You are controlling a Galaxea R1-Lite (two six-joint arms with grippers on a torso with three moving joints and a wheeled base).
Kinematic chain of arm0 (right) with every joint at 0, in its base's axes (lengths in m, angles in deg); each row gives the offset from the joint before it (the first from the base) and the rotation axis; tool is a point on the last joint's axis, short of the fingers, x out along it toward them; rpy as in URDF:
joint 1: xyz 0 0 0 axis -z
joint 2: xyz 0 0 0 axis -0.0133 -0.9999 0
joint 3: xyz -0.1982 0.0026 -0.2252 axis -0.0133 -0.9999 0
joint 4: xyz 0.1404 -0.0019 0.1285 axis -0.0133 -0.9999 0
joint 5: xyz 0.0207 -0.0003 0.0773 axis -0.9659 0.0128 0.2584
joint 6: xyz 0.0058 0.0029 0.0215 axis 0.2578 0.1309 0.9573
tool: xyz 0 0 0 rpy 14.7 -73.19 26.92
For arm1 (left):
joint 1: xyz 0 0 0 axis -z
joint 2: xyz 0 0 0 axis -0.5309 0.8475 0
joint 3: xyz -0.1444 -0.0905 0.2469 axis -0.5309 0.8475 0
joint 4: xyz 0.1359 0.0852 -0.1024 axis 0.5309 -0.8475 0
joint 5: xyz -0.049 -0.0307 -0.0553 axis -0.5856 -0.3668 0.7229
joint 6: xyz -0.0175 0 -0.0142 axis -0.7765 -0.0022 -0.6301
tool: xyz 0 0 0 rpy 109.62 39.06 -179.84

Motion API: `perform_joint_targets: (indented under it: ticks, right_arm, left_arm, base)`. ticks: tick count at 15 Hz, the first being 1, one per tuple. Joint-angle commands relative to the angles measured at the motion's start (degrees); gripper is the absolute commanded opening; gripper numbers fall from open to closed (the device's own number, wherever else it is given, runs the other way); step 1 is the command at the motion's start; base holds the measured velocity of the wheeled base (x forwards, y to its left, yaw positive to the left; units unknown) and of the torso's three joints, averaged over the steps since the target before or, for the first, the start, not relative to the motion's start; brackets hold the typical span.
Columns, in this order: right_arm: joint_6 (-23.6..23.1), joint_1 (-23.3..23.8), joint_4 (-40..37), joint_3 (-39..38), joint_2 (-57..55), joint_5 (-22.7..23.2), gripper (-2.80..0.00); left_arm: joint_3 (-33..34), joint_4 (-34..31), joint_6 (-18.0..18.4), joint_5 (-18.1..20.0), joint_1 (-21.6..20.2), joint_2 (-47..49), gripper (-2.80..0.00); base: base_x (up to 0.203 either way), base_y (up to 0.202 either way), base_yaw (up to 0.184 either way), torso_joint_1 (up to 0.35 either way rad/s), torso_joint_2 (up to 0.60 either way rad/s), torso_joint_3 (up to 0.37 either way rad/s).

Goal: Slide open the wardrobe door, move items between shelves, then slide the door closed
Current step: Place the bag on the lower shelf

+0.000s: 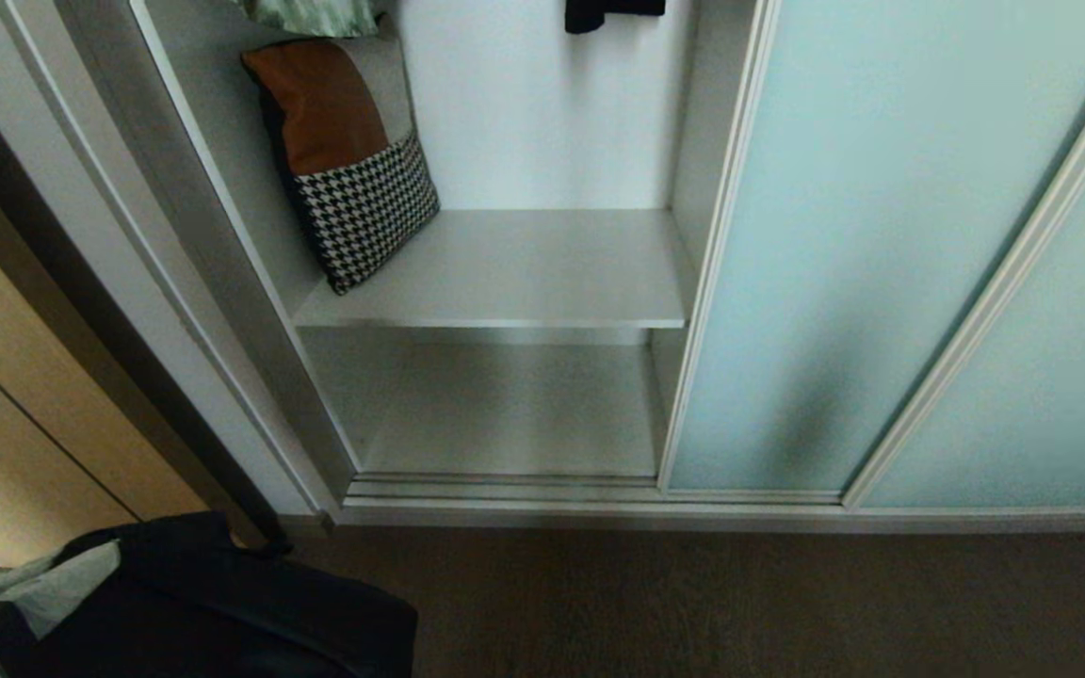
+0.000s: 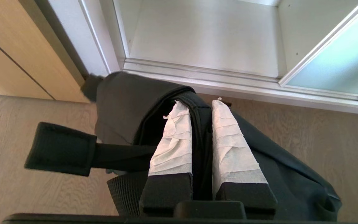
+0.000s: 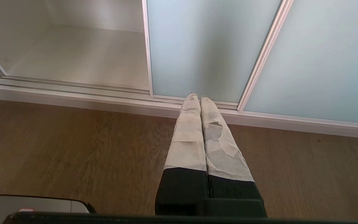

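Note:
The sliding wardrobe door [image 1: 863, 235] of frosted aqua glass stands slid to the right, leaving the left compartment open. Inside are two white shelves, an upper one [image 1: 524, 273] and a bottom board [image 1: 514, 414]; the bottom board is bare. At the lower left, above the floor in front of the wardrobe, hangs a black fabric bundle [image 1: 222, 603]. In the left wrist view my left gripper [image 2: 199, 102] is shut on a fold of this bundle [image 2: 129, 102], and a padded strap [image 2: 61, 149] sticks out sideways. My right gripper [image 3: 199, 97] is shut and empty, low before the door's track.
A brown, grey and houndstooth cushion [image 1: 345, 160] leans in the left corner of the upper shelf. A black garment [image 1: 613, 11] and green patterned cloth [image 1: 312, 14] hang above. A tan wood door [image 1: 15, 424] flanks the wardrobe on the left. The floor [image 1: 740, 603] is wood.

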Motion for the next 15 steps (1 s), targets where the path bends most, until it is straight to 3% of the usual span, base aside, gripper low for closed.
perform_joint_targets:
  ticks: [1, 15]
  right_arm:
    - [0.0, 0.0, 0.0, 0.0, 0.1, 0.1, -2.80]
    - [0.0, 0.0, 0.0, 0.0, 0.1, 0.0, -2.80]
  left_arm:
    - [0.4, 0.0, -0.1, -0.3, 0.0, -0.1, -2.80]
    - [0.4, -3.0, -0.3, -0.1, -0.1, 0.3, -2.80]
  base:
    - [0.000, 0.000, 0.000, 0.000, 0.00, 0.000]
    - [0.000, 0.000, 0.000, 0.003, 0.00, -0.181]
